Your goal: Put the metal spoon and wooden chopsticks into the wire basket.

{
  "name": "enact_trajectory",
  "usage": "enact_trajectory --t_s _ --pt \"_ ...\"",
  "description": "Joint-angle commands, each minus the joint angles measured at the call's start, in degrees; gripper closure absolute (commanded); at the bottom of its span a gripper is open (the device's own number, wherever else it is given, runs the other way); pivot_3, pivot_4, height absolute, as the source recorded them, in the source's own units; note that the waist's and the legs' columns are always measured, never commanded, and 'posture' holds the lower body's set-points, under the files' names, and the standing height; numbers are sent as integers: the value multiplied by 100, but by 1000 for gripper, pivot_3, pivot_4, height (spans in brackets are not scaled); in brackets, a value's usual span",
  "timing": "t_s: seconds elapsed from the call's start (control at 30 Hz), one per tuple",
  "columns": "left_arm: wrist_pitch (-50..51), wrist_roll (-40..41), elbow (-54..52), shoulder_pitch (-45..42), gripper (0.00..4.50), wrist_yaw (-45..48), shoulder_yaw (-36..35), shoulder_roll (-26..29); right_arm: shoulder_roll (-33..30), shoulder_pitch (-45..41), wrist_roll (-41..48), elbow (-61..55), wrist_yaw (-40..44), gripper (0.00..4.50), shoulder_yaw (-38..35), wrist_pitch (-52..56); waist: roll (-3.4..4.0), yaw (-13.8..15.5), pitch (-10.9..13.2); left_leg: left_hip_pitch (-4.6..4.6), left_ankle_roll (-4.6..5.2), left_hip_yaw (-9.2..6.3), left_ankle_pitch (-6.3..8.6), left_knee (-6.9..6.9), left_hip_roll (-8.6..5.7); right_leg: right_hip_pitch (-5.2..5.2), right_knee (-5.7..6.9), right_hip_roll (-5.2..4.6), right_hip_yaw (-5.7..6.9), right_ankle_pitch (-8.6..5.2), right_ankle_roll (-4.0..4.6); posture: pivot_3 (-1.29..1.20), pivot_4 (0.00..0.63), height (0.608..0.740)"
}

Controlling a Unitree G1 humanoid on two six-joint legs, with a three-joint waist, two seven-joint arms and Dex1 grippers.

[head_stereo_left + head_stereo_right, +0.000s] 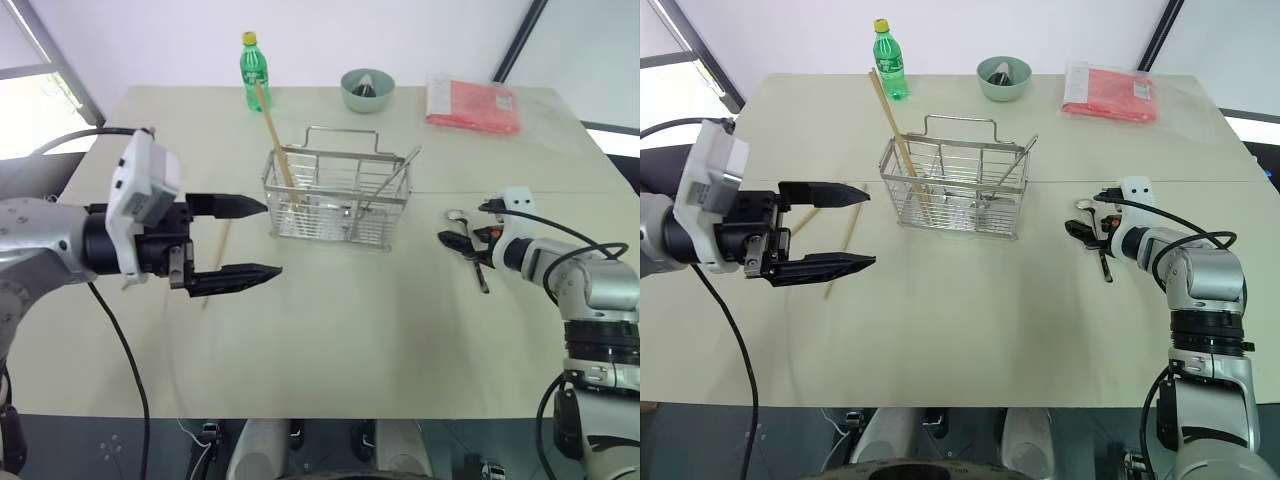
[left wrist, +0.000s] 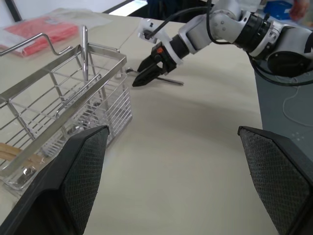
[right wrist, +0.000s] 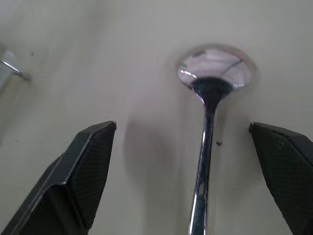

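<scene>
The wire basket [image 1: 335, 195] stands mid-table with one wooden chopstick [image 1: 270, 125] leaning out of its left end. Another chopstick [image 1: 213, 265] lies flat on the table left of the basket, partly hidden behind my left gripper [image 1: 238, 240]. That gripper hovers open and empty, pointing toward the basket. The metal spoon [image 3: 215, 66] lies on the table right of the basket, bowl toward the far side. My right gripper [image 3: 182, 126] is open and low over it, with the handle [image 3: 200, 166] running between the fingers, untouched.
A thin silver utensil [image 1: 392, 178] leans in the basket's right end. At the far edge stand a green bottle [image 1: 254, 70], a green bowl [image 1: 367, 90] and a red packet [image 1: 472, 105]. Bare table spreads in front of the basket.
</scene>
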State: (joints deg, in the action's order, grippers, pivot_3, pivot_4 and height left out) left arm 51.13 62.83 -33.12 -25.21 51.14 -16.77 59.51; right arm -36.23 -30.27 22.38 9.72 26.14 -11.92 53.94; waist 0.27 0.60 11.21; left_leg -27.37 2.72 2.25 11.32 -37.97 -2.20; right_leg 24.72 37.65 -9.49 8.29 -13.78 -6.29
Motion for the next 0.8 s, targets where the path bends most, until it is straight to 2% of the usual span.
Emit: enact_trajectory --t_s 0.03,0.07,0.27,0.37,0.5,0.67,0.8 --pt "23 152 -77 -87 0 -55 -182 131 117 -166 -154 293 -81 922 -29 -378 0 -7 0 3 0 1 0 0 1 -2 0 1 0 0 0 0 150 680" --pt "32 182 -69 -110 0 -79 -184 139 148 -199 -178 386 -83 1309 -46 -471 0 -5 0 3 0 2 0 0 2 -2 0 1 0 1 1 0 150 680" --pt "55 286 -33 -149 0 -168 -208 166 207 -279 -235 627 -71 4434 -57 -715 -1 -2 0 4 0 2 0 0 2 -2 0 2 -1 1 2 0 150 680" --pt "26 260 -17 -151 0 -185 -190 163 187 -292 -214 602 -65 4478 -104 -792 -1 -2 0 4 0 2 0 0 4 -2 0 4 -1 2 2 0 150 680" --pt "-62 167 108 -214 0 -263 -182 79 212 -582 -27 454 -232 4478 -575 -1248 5 1 4 3 0 2 0 -1 4 -2 0 4 -2 2 3 0 150 680" --pt "-230 -64 428 -466 0 -580 -89 -195 438 -1407 790 -286 -319 4478 -1280 -1479 21 -2 18 3 1 7 -2 -1 3 0 1 4 -5 4 2 0 150 680" --pt "-289 -264 606 -658 0 -744 31 -405 964 -2128 1548 -1035 -730 4478 -1449 -1204 17 -14 20 2 11 9 -8 0 8 10 22 6 -9 3 1 0 150 680"
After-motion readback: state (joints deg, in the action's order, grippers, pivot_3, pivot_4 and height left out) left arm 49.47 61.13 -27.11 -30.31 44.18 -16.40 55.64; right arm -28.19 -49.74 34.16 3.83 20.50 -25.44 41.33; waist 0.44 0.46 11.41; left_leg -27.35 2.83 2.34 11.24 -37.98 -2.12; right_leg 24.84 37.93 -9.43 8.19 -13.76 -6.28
